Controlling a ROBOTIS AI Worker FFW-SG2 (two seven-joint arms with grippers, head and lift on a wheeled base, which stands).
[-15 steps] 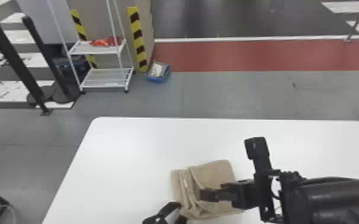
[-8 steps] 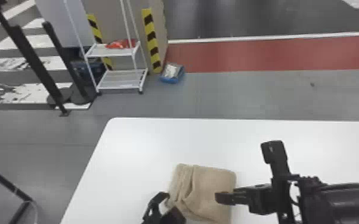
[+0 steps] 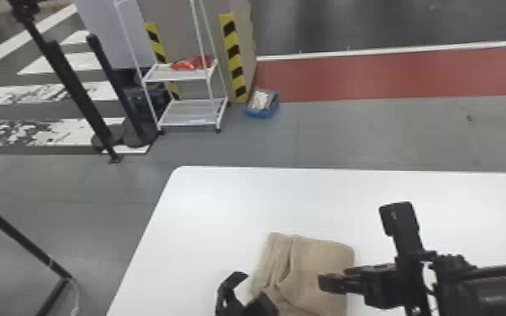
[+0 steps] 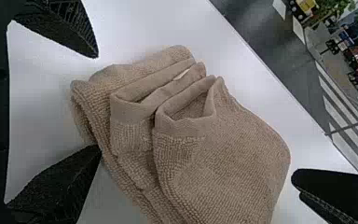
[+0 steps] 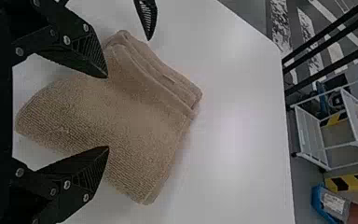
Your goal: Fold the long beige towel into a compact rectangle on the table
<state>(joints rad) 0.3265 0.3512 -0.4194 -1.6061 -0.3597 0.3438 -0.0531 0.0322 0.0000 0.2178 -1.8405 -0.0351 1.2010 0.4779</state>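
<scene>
The beige towel (image 3: 311, 269), folded into a compact stack, lies near the table's front edge in the head view. My left gripper (image 3: 250, 290) stands open at its left side; in the left wrist view the left gripper (image 4: 99, 102) has its fingers apart, one tip at the border of the towel (image 4: 233, 154), whose layered folds face it. My right gripper (image 3: 328, 283) is over the towel's right part. In the right wrist view the right gripper (image 5: 108, 112) is open, fingers spread above the towel (image 5: 135, 126), holding nothing.
The white table (image 3: 264, 193) extends behind and to both sides of the towel. Beyond its far edge stand a white shelf rack (image 3: 189, 75) and a blue box (image 3: 262, 103) on the floor. Black posts (image 3: 75, 96) rise at the left.
The head view has shifted, with the scene sliding right. Since a second ago, the left gripper has drawn a little away from the towel's left side, and the folds there look neater.
</scene>
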